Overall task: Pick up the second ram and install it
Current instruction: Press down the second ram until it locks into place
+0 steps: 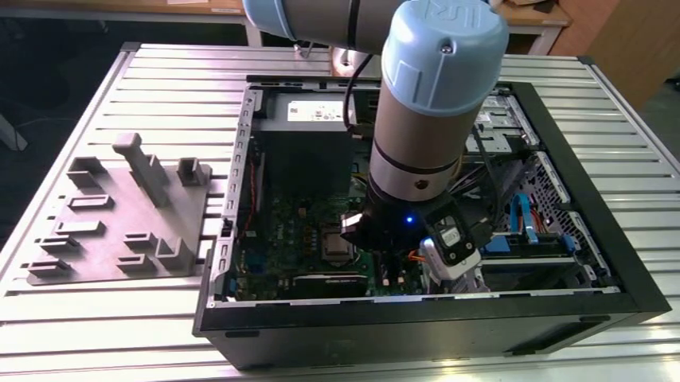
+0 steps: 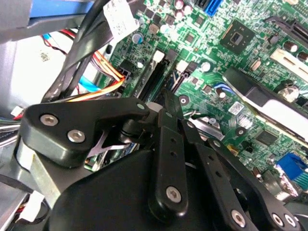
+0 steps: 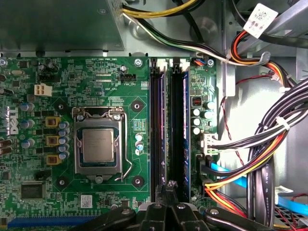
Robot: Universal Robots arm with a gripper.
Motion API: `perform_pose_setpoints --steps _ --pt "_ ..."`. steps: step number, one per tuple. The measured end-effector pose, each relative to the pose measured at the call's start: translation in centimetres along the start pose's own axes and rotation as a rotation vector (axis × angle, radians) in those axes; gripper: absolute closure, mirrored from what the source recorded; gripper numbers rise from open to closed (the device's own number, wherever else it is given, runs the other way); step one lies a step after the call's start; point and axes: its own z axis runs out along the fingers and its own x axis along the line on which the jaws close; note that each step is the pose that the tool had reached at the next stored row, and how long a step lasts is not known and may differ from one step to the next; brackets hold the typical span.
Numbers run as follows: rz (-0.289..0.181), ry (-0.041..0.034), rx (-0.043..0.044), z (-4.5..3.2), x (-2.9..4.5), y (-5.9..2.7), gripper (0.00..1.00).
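- In the exterior view, even, soft overhead light falls on the ribbed worktop (image 1: 107, 318), which reads pale and a little washed out.
- The inside of the computer case (image 1: 595, 263) lies in deep shadow under the arm (image 1: 431, 119); detail there is murky, and a small blue light (image 1: 409, 220) glows on the wrist.
- The whole exterior view is slightly soft.
- In the first wrist view the motherboard (image 3: 72, 86) is brightly and evenly lit, sharp, with mild glare on the processor lid (image 3: 97, 145).
- In the second wrist view the pincer (image 2: 171, 103) linkage is close, dark and sharp; the white plate (image 2: 293, 60) at the edge is blown out.
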Motion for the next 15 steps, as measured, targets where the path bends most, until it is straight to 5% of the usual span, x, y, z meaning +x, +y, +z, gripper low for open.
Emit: perform_pose_setpoints --steps 10,15 --pt "0.0 -0.0001 -0.0004 0.07 0.0 0.01 0.9" --pt "0.0 -0.0003 -0.0009 -1.76 -0.05 0.02 0.9"
